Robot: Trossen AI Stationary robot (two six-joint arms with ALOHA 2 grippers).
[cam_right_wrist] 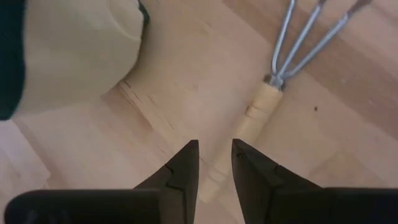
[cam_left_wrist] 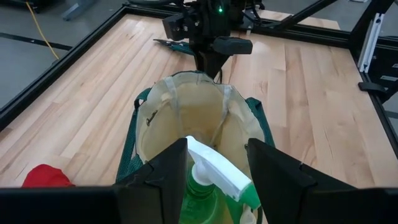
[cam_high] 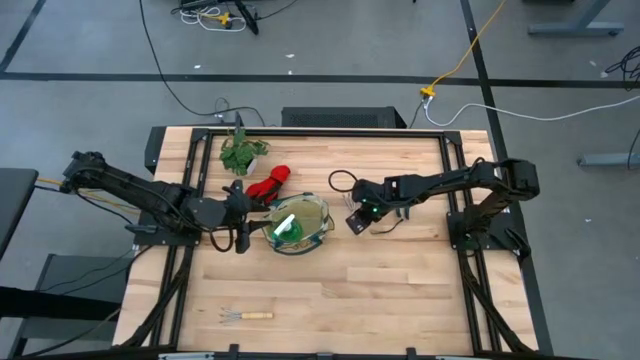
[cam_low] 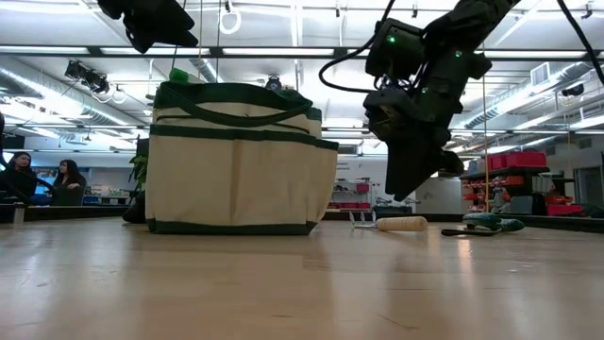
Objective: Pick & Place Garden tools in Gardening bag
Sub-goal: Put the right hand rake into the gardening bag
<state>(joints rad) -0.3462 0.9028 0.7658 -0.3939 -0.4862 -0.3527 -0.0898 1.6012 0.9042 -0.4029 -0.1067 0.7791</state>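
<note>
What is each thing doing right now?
gardening bag: upright, mouth open.
spray bottle: below the left gripper's fingers, in the bag.
left gripper: part open, above the bottle.
right gripper: open, above a fork handle.
hand fork: flat on the table.
second hand fork: flat, near the table's front.
red gloves: lying beside the bag.

gardening bag (cam_high: 300, 224): beige canvas, dark green trim
spray bottle (cam_left_wrist: 208, 183): translucent green, white trigger head
gloves (cam_high: 270, 184): red
hand fork (cam_right_wrist: 261, 109): pale wooden handle, silver metal tines
plant bunch (cam_high: 240, 152): leafy green
table (cam_high: 400, 290): light wood planks, black frame
</note>
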